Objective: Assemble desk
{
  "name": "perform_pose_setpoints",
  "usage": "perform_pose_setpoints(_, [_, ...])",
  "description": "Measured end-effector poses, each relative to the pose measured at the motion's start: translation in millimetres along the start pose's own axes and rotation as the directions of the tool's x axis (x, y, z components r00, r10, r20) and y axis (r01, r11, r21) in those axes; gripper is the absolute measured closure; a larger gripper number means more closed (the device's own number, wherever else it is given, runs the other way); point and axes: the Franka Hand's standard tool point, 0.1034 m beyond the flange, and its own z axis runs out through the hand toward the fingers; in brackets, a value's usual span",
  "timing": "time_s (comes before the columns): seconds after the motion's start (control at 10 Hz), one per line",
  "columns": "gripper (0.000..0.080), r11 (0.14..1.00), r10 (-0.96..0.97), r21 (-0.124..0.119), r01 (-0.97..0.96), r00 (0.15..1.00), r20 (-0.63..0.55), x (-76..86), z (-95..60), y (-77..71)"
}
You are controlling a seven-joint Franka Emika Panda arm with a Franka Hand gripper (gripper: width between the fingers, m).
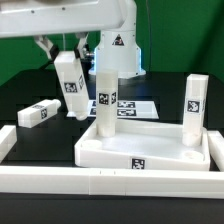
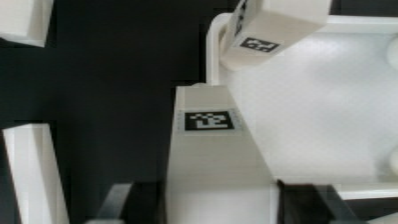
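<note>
The white tray-like tabletop (image 1: pixel 150 150) lies in the middle of the table. One white tagged leg (image 1: pixel 107 95) stands upright at its far corner on the exterior view's left. Another leg (image 1: pixel 193 112) stands at the far corner on the right. A third leg (image 1: pixel 38 113) lies flat on the black table at the left. My gripper (image 1: pixel 64 62) is shut on the fourth leg (image 1: pixel 71 88) and holds it tilted above the table, left of the tabletop. In the wrist view the held leg (image 2: pixel 210 130) runs out between my fingers (image 2: pixel 128 200), with the tabletop (image 2: pixel 329 110) beside it.
Long white border rails run along the front (image 1: pixel 100 182), the left (image 1: pixel 6 145) and the right (image 1: pixel 215 150). The marker board (image 1: pixel 128 104) lies behind the tabletop. The arm's white base (image 1: pixel 118 45) stands at the back. A white piece (image 2: pixel 32 170) lies beside the held leg.
</note>
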Motion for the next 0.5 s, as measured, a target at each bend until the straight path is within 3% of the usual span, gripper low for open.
perform_pose_setpoints(0.1, [0.0503, 1.0, 0.013, 0.004, -0.013, 1.0, 0.005, -2.7, -9.0, -8.1])
perform_pose_setpoints(0.5, [0.0504, 1.0, 0.007, 0.0, -0.007, 1.0, 0.004, -0.4, -4.6, -6.8])
